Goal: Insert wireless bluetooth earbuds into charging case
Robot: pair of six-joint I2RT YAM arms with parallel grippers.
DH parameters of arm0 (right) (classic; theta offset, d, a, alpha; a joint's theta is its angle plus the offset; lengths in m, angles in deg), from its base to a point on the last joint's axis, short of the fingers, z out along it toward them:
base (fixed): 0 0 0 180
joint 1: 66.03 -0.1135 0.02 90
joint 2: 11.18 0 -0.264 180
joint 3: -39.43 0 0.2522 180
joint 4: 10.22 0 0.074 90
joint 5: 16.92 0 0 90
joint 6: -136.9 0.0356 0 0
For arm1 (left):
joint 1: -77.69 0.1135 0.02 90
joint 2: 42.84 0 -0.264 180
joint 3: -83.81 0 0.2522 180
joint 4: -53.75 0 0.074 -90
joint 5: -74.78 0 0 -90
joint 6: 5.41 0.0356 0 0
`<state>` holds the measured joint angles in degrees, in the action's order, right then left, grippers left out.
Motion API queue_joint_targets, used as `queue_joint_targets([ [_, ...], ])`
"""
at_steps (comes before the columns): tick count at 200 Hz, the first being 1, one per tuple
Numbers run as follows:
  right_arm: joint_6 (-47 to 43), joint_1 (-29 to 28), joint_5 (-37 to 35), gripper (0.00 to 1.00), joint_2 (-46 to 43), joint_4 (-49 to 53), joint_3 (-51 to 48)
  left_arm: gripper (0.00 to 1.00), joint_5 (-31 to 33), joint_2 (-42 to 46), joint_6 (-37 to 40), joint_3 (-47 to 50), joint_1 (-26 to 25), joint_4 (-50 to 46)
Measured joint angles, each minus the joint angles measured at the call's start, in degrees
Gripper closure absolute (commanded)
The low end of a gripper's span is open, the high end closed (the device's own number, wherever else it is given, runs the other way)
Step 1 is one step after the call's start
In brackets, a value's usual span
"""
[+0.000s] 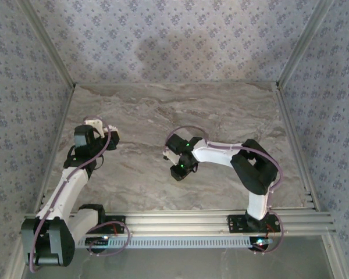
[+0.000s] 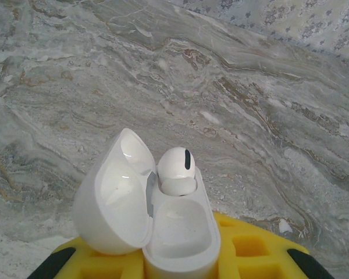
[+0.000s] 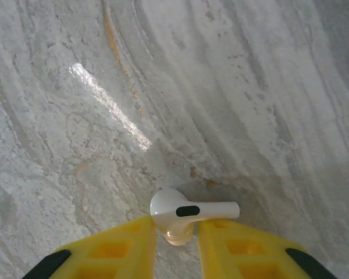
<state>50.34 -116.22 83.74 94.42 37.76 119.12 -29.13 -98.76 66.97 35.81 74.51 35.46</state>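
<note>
A: You are working over a tabletop (image 1: 221,116) of grey-brown veined stone. It is glossy enough to be throwing back a streak of light. Walls (image 1: 180,40) papered in a small blue-grey flower print are closing it in on three sides.

B: A ribbed metal frame (image 1: 192,220) is running along its near edge, where your arms are bolted.

A: Your left gripper (image 2: 177,261) is clamping its yellow fingers on the charging case (image 2: 180,232), a smooth, glossy white plastic pebble. The case's long axis is running straight away from your wrist and its mouth is facing up. The lid (image 2: 113,197) is standing open, swung to the left of the case body.

B: The seated earbud (image 2: 176,168) is sitting in the case's far well. Its rounded head is up, its black oval slot is facing the lens, and its stem is down inside.

A: Your right gripper (image 3: 177,247) is hanging well to the right of the case and nearer your bases. Its jaws are standing narrow, closing on the bulb of the loose earbud (image 3: 174,212).

B: That earbud's stem is lying level, pointing right across your fingers. You cannot tell whether it is touching the stone.
</note>
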Motion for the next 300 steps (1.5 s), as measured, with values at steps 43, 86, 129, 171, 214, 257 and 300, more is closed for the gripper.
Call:
queue_joint_targets([
  [43, -0.02, 0.02, -0.61, 0.9, 0.07, 0.04, 0.13, 0.89, -0.02, 0.0, 0.02, 0.0, 0.0, 0.0],
  [86, 0.0, 0.9, 1.81, 0.96, -0.07, -1.73, -0.07, 0.89, -0.44, 0.0, 0.26, 0.11, -0.2, 0.22],
  [129, 0.2, 3.15, 7.21, 0.97, -3.08, -4.22, -1.49, 0.89, -2.12, 0.0, 1.6, 2.86, -2.54, 3.15],
  [171, 1.62, 7.72, 15.02, 0.97, -11.5, -5.07, -1.64, 0.89, -6.19, -0.24, 5.38, 6.23, -9.88, 11.28],
  [214, 4.83, 13.79, 25.38, 0.97, -19.85, -6.58, -1.62, 0.9, -10.8, -3.91, 10.51, 7.3, -17.53, 21.44],
  [257, 8.63, 17.42, 35.41, 0.97, -22.12, -8.46, -1.16, 0.9, -14.12, -8.44, 13.46, 7.54, -21.7, 30.45],
  [300, 13.09, 19.54, 42.42, 0.97, -22.47, -11.96, -0.9, 0.9, -16.26, -11.52, 15.52, 7.54, -24.35, 35.91],
])
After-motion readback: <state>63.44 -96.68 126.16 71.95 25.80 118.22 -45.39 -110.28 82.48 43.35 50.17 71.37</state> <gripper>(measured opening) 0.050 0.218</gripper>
